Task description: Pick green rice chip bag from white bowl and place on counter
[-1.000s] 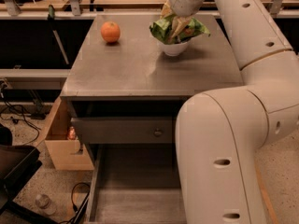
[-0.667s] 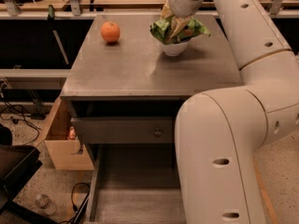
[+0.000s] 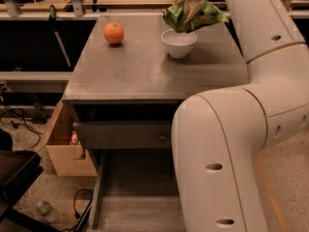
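Lifted out, green rice chip bag just above white bowl, tool pinching it, over counter

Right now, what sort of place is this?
Probably a lab or workshop: grey counter, loose floor cables, wooden box. The gripper holds the green rice chip bag above the white bowl.

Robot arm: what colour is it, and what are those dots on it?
The arm is cream-white, made of fat, smooth, rounded tubes with small dark round holes along them. No cables show on it. The gripper, at the top edge above the bowl, is cream too, jaws shut on the bag.
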Controlling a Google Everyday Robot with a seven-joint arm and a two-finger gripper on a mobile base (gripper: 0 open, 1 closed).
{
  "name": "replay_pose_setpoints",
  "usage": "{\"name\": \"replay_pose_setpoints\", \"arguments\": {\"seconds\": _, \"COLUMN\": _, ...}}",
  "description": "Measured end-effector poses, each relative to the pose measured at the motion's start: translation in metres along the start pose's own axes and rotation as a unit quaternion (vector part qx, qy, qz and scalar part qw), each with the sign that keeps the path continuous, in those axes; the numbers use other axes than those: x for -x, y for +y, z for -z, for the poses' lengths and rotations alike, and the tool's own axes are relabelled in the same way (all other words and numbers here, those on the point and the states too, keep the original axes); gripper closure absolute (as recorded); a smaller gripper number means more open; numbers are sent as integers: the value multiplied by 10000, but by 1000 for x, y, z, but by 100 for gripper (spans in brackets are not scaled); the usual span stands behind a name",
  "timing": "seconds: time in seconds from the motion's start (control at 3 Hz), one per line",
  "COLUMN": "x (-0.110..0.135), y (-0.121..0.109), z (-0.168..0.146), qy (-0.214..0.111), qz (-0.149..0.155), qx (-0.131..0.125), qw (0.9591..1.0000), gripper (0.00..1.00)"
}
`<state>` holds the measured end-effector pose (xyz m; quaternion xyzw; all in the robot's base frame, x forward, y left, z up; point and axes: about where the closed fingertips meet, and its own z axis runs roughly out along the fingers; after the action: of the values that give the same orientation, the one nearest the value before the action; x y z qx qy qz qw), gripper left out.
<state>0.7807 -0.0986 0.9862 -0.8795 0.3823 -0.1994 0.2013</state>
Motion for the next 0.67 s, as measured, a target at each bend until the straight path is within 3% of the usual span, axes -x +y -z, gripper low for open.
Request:
{"name": "replay_pose_setpoints", "arguments": {"seconds": 0.33, "x": -6, "y": -11, "z": 31, "qy": 211, "qz": 206, "qx": -216, "qw": 9993, "gripper": 100}}
{"name": "replay_pose_setpoints", "arguments": {"seconds": 0.67, "x": 11, "y": -26, "z": 65, "qy": 15, "qz": 314, "qx": -581, "qw": 9978, "gripper": 100}}
